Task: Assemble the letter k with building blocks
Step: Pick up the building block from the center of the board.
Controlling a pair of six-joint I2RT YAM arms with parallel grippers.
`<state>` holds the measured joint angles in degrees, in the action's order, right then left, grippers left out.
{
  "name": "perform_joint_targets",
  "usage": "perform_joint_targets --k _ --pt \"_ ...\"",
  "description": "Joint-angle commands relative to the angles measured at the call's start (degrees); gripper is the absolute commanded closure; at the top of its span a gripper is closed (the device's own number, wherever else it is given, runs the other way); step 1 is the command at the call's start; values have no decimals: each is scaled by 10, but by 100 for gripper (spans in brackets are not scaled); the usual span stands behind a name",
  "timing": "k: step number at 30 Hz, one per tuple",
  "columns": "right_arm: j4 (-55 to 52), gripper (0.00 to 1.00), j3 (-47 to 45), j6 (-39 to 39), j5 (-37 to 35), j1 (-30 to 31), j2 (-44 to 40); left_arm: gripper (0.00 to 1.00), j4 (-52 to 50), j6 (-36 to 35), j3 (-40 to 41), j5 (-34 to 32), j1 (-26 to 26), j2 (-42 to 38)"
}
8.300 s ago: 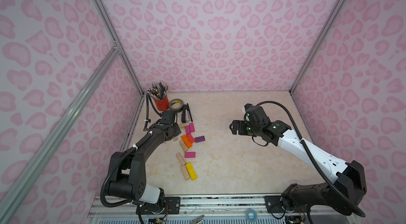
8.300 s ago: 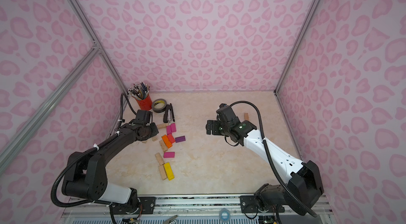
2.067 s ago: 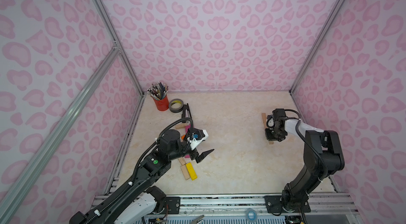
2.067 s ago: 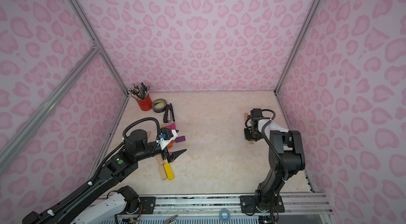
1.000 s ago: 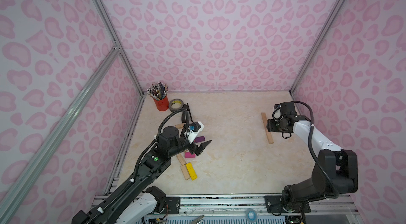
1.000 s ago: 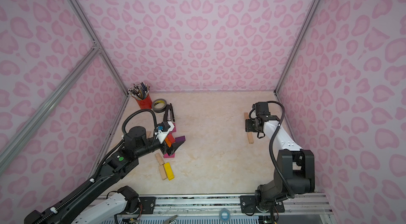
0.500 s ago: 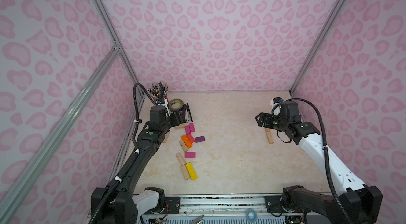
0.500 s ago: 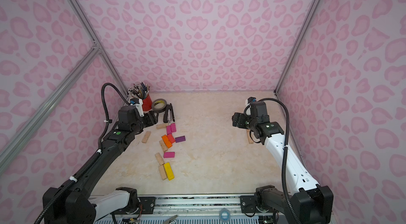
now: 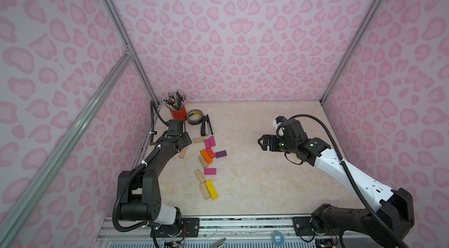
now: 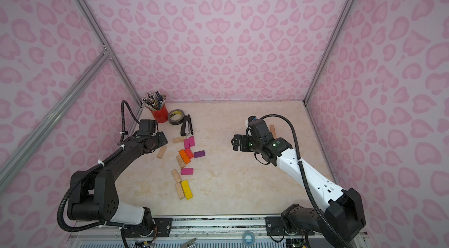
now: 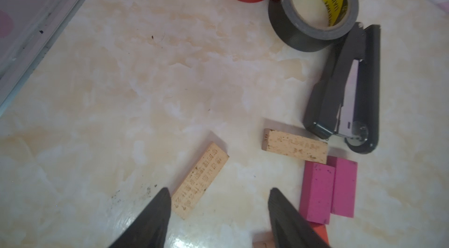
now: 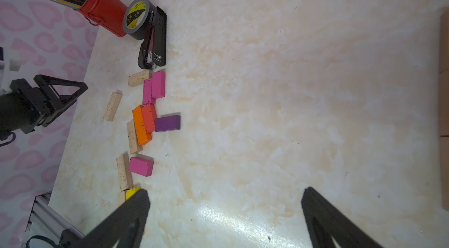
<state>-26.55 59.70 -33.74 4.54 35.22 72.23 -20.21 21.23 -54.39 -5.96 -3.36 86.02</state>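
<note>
Left gripper (image 11: 220, 190) jaws apart, empty; wood block (image 11: 200, 181) lay just ahead, long axis slanted across the gap. Right gripper (image 12: 225, 190) wide apart, empty, well away.

- We see walls (image 9: 230, 40) on three sides, papered lilac with pink heart-like blotches.
- Silver metal posts (image 9: 354, 40) run up the corners we face.
- We find a glossy, cream marbled floor (image 9: 255, 186).
- A metal rail (image 9: 243, 228) edges our near side.
</note>
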Motion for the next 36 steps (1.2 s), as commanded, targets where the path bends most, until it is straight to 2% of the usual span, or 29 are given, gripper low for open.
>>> perform_joint_targets --k 1,7,11,19,21,25,30,36 --pt "21 1 0 -6 10 8 22 33 -20 -32 -24 -35 4 35" --pt "35 2 -7 -5 24 9 14 33 -35 -51 -46 -47 5 92" --pt "42 2 -16 -4 25 9 -8 43 -46 -59 -62 -27 5 132" --pt "47 3 -32 14 8 10 -34 52 -46 -56 -54 -12 5 159" --pt "47 3 -31 16 6 9 -34 56 -45 -57 -52 -6 5 162" --pt "47 3 -25 16 6 9 -28 59 -47 -58 -52 -1 5 165" --pt "47 3 -18 8 14 10 -24 75 -52 -58 -52 5 4 154" --pt "51 1 -16 10 18 10 -27 80 -51 -53 -53 42 -10 83"
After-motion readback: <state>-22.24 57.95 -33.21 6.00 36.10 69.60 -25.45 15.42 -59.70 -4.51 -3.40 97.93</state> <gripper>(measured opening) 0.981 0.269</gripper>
